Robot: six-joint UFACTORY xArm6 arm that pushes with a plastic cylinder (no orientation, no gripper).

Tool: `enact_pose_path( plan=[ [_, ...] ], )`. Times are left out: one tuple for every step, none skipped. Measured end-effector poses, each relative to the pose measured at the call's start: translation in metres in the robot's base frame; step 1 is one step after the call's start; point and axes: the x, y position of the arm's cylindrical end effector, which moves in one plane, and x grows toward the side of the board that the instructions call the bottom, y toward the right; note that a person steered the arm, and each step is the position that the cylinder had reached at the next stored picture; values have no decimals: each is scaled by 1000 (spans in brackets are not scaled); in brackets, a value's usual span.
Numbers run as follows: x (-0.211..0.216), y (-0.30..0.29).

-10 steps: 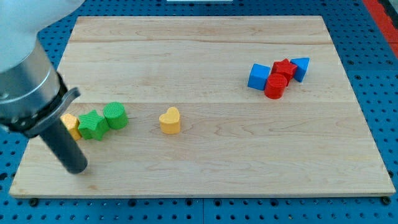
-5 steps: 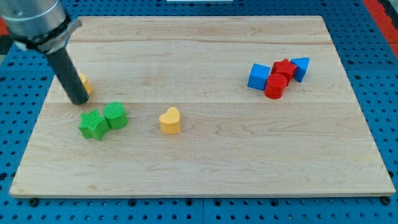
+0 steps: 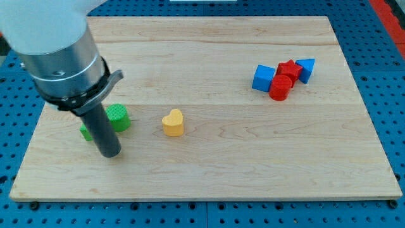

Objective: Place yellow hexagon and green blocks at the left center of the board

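Camera view, the only one, looks down on a wooden tabletop [image 3: 209, 158] that carries loose blocks and no container of any kind. Near its left edge, about halfway between top and bottom, a green cylinder [image 3: 118, 117] shows clearly. Just to its left a second green block [image 3: 85, 132] is mostly covered by the rod, so only a sliver shows and its shape cannot be made out. No yellow hexagon is visible anywhere; whether it lies behind the arm cannot be told. A yellow heart [image 3: 173, 123] sits right of the green cylinder, apart from it, toward the tabletop's middle.

Toward the top right corner a tight cluster holds a blue cube [image 3: 262, 78], a red star [image 3: 290, 68], a red cylinder [image 3: 280, 88] and another blue block [image 3: 305, 69] of unclear shape.

The arm enters from the top left corner, its wide grey body cut off by the frame, and slants down to the right. It carries no claw, only the dark rod, so nothing is grasped. My tip [image 3: 111, 154] rests on the tabletop just below the green blocks, close to the cylinder.
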Motion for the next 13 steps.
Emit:
enact_pose_path(
  plan=[
    [-39, 0],
    [-72, 3],
    [-109, 3],
    [-55, 11],
    [2, 31],
    [5, -7],
    [-27, -17],
    [-55, -18],
    [-43, -28],
    [-28, -61],
    [-52, -80],
    [-81, -73],
    [-102, -63]
  ],
)
